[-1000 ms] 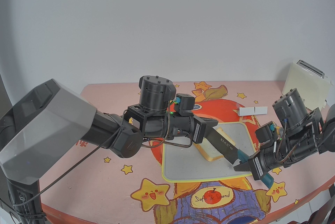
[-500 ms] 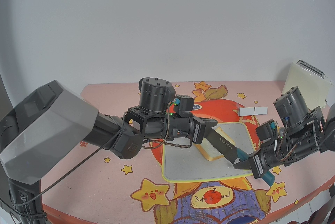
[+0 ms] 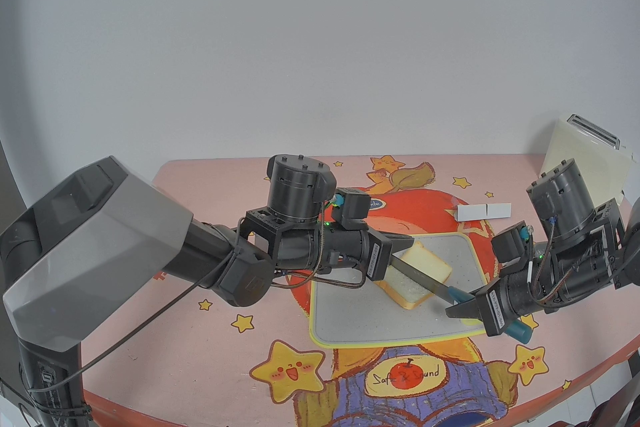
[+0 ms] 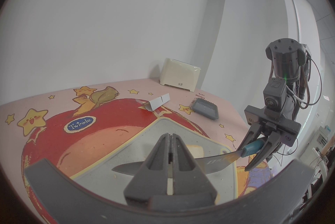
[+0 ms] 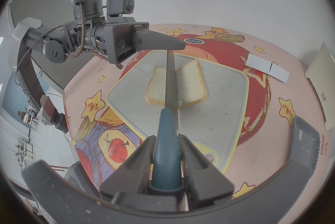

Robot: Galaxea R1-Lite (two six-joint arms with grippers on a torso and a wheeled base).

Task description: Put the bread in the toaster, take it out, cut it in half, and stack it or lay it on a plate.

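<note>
Gripping the knife (image 5: pixel 171 88) by its teal handle with the right hand (image 5: pixel 166 139), nearer side of the bread (image 5: pixel 192 83); blade laid lengthwise across the slice's middle, pointing toward the left hand (image 5: pixel 179 46), fingers pressed together at the bread's far edge; bread flat on the cutting board (image 5: pixel 223 102)

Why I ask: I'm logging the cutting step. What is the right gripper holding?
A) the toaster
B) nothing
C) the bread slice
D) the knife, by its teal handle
D: the right gripper is shut around the teal handle of the knife, whose blade lies across the bread on the cutting board.
</note>
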